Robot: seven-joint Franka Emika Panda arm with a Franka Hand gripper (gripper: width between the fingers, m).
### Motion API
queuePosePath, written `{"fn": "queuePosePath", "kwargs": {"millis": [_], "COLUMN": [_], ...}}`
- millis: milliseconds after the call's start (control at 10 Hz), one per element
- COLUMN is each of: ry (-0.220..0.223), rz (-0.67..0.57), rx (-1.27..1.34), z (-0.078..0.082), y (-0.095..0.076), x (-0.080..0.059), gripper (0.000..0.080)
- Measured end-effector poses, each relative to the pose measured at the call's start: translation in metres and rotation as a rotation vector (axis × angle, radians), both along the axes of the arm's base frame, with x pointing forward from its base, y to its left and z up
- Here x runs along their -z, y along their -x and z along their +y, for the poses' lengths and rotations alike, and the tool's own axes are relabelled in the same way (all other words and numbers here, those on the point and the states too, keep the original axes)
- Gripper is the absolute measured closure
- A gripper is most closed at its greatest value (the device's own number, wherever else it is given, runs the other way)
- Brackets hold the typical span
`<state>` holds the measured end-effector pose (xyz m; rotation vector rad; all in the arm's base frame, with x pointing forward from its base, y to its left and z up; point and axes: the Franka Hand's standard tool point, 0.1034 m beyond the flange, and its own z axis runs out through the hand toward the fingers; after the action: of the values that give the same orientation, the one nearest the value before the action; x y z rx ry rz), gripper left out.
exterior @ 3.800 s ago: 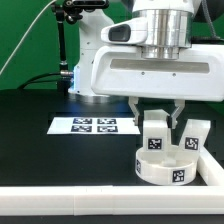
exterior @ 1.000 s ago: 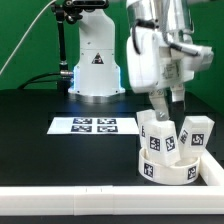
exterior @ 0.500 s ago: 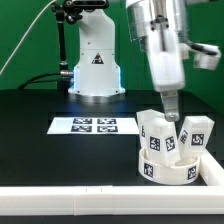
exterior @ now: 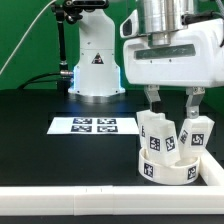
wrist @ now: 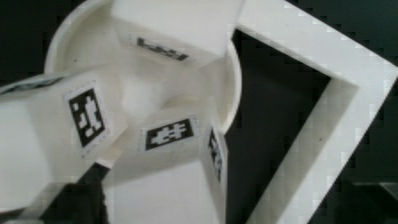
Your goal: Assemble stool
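The white round stool seat (exterior: 165, 166) lies on the black table at the exterior view's right, with tags on its rim. Two tagged block legs stand on the seat. A third tagged leg (exterior: 196, 134) stands at the seat's right side, leaning a little. My gripper (exterior: 173, 102) hangs just above the three legs, its fingers (exterior: 153, 99) spread wide with nothing between them. In the wrist view the seat (wrist: 164, 70) and the tagged legs (wrist: 75, 115) fill the picture from close by.
The marker board (exterior: 84, 125) lies flat to the left of the seat. The long white border rail (exterior: 70, 202) runs along the table's front edge and up the right side (wrist: 329, 70). The arm's base (exterior: 95, 60) stands behind.
The gripper has turned about its vertical axis from side-on to broad face toward the camera. Its fingers now show spread above the legs. Seat and legs have not moved.
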<state>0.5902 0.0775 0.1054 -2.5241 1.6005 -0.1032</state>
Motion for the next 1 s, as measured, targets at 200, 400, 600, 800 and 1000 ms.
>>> {"fn": "queuePosePath", "kwargs": {"millis": [200,400,600,800,1000], "ry": [0.025,0.097,0.137,0.158,0.182], "rz": [-0.013,-0.035,-0.048,-0.053,-0.06], "rx": [-0.155,-0.477,-0.72,-0.829,-0.966], "z": [-0.0014,-0.0039,-0.0022,-0.0023,-0.0052], "y": [-0.0002,-0.0004,-0.0006,-0.0009,-0.0013], "x": [0.0,0.0006,0.0004,0.0002,0.0002], "gripper": [0.015,0.015,0.015,0.015,0.015]}}
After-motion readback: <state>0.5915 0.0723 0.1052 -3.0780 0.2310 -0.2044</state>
